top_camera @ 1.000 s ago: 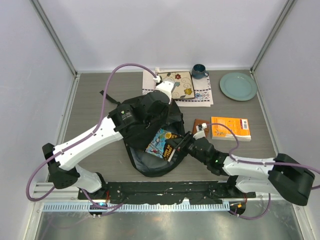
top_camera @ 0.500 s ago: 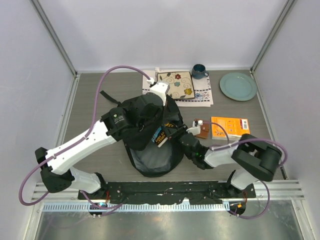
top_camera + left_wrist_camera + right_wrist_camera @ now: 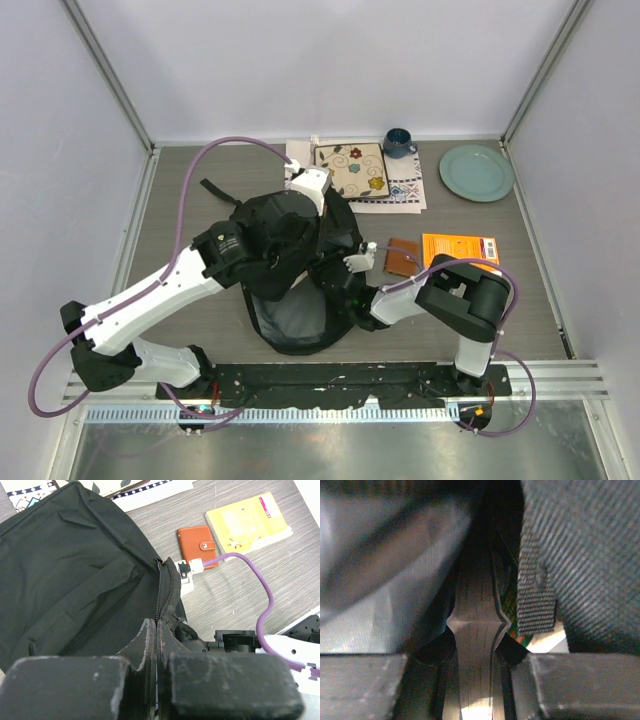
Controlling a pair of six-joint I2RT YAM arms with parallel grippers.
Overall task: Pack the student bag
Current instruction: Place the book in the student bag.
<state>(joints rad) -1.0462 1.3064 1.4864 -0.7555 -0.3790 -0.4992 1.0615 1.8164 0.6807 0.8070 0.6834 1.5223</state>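
Beside the student bag, brown wallet, orange book

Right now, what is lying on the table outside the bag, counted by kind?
Orange book: 1
Brown wallet: 1
Blue mug: 1
Green plate: 1
Floral mat: 1
White patterned cloth: 1
Total: 6, not counting the student bag

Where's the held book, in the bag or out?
In: the right pincer clamps the book between grey lining of the student bag and black webbing; its arm enters the opening.
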